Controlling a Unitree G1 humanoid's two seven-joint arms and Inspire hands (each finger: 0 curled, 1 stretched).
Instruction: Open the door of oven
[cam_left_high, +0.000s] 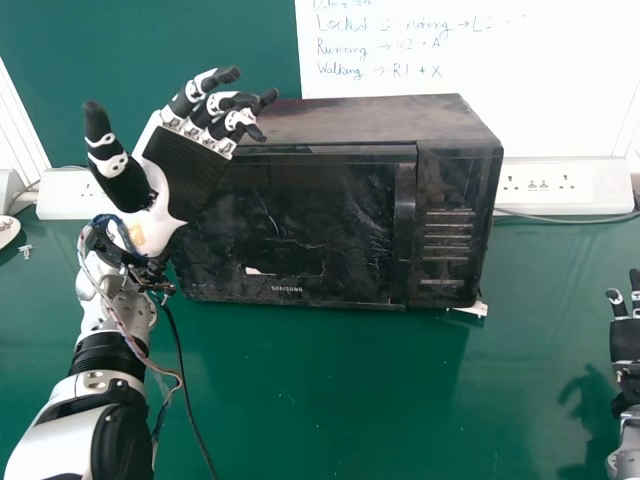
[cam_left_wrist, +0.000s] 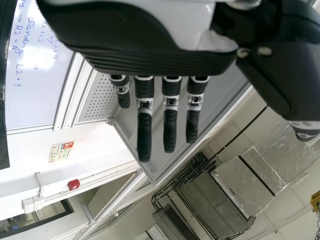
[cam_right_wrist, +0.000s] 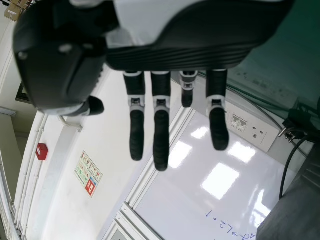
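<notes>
Holds left hand by the left end of the closed oven on the counter, perhaps to brace it, and right hand well clear of the door, with fingers apart on both.

Oven: and 1 corner, the upper left, was masked by the left hand!
Right hand: sliced by the head view's right edge!
Whiteboard: chopped at the top, 1 line of writing cut through!
Left arm: ran off the bottom!
</notes>
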